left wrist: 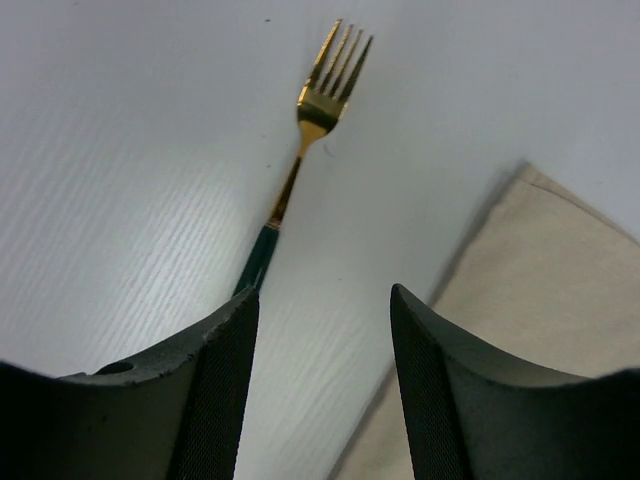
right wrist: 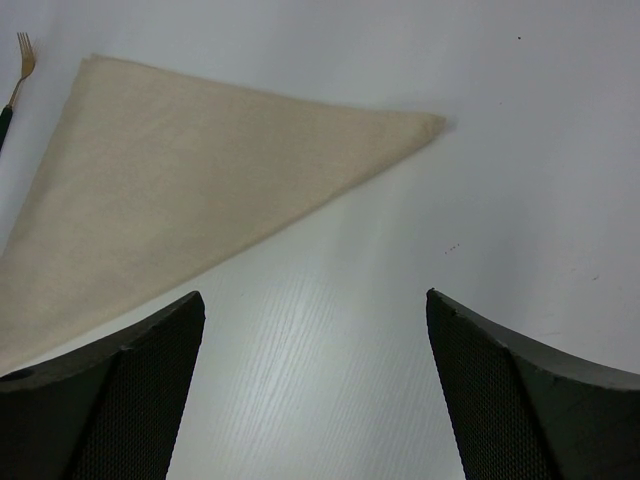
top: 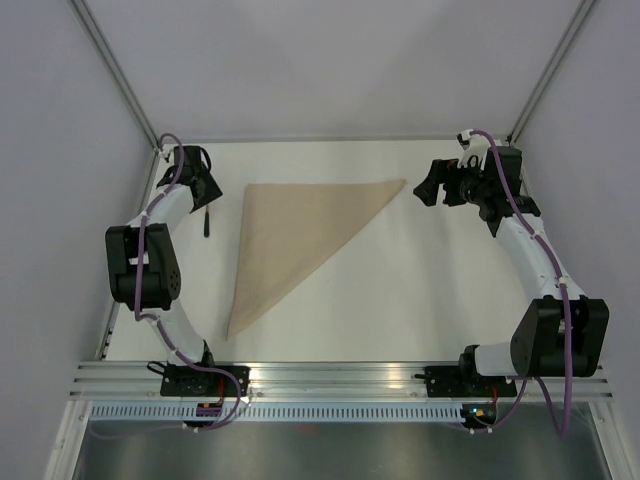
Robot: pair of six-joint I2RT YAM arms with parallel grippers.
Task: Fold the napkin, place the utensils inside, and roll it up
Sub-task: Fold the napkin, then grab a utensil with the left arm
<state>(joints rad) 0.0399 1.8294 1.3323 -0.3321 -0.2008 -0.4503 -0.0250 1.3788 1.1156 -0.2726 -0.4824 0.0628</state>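
Napkin: one, plain beige-tan woven cloth napkin (top: 290, 240), lying as triangle.
Fork: one, slim metal fork (left wrist: 300, 160), gold head and neck, dark green handle; four tines.
Arms: two, white-and-black jointed robot arms, left arm (top: 150, 260), right arm (top: 540, 250).
Claws: two, left claw (left wrist: 325, 300), right claw (right wrist: 315, 300); two dark textured fingers each.
Purple cables (top: 567, 350): two, one per arm.
Counter: one, flat white counter (top: 400, 290).

Beige napkin (top: 292, 232), a flat triangle; gold, dark-handled fork (left wrist: 292, 172) just beside it.
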